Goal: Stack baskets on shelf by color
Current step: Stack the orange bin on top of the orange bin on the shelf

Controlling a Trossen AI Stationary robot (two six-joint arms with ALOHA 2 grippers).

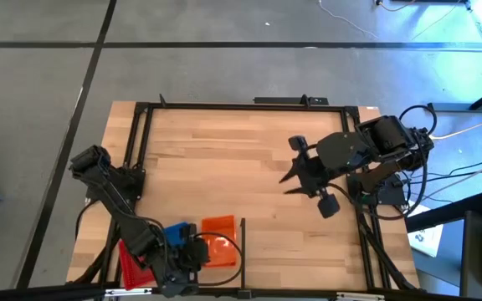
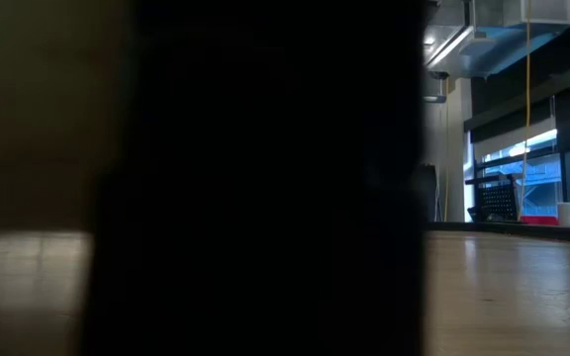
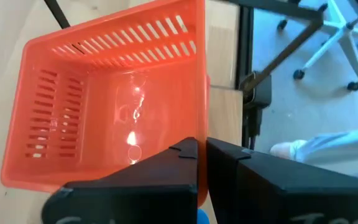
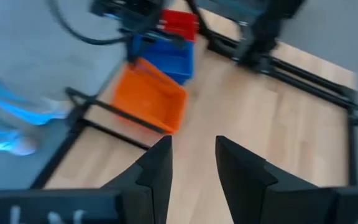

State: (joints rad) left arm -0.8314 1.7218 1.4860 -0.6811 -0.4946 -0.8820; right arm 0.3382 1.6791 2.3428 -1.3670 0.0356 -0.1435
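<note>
On the striped tabletop [image 1: 249,159], my left gripper [image 3: 202,163] sits near six o'clock, fingers pinching the wall of an orange basket [image 1: 222,247]. A blue basket [image 1: 176,232] and a red basket [image 1: 132,263] lie toward seven o'clock. My right gripper [image 1: 293,181] hovers spread at three o'clock.

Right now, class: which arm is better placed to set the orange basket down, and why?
The left. Its end effector is already closed on the orange basket's wall, beside the blue basket. The right end effector hovers open at mid-table, holding nothing.
</note>
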